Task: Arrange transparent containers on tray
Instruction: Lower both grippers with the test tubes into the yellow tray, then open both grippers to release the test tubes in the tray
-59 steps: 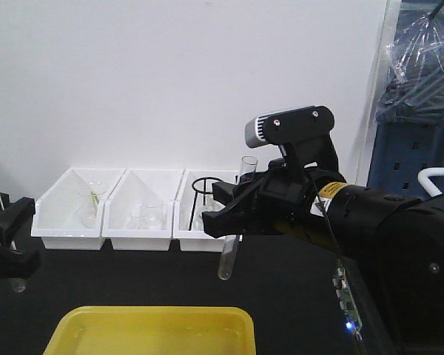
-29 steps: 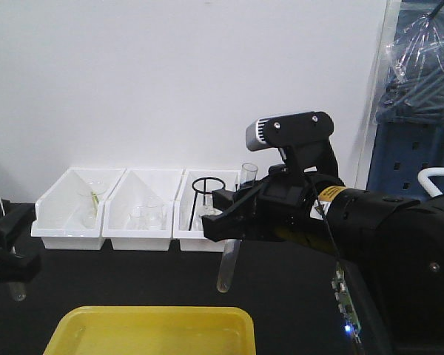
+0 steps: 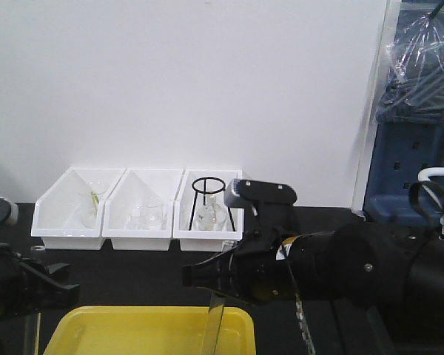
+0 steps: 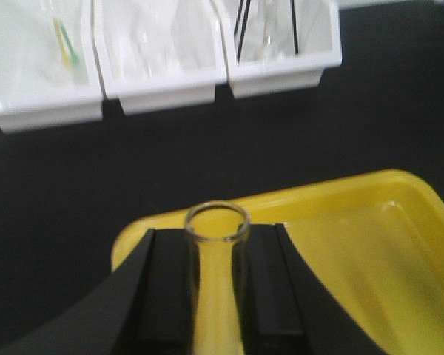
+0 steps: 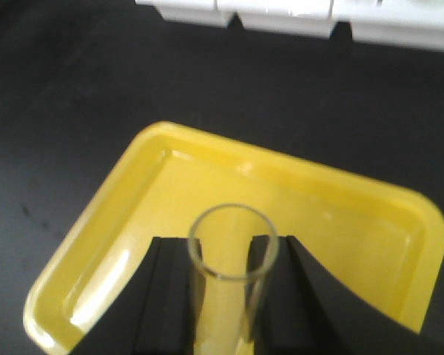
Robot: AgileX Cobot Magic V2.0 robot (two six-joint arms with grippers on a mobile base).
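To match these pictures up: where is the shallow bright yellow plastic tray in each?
Front view: shallow bright yellow plastic tray at bottom, left of centre.
Left wrist view: lower right, behind a clear glass test tube.
Right wrist view: centre, behind a second clear glass test tube.
Shared landmark: the row of white plastic bins beyond it.
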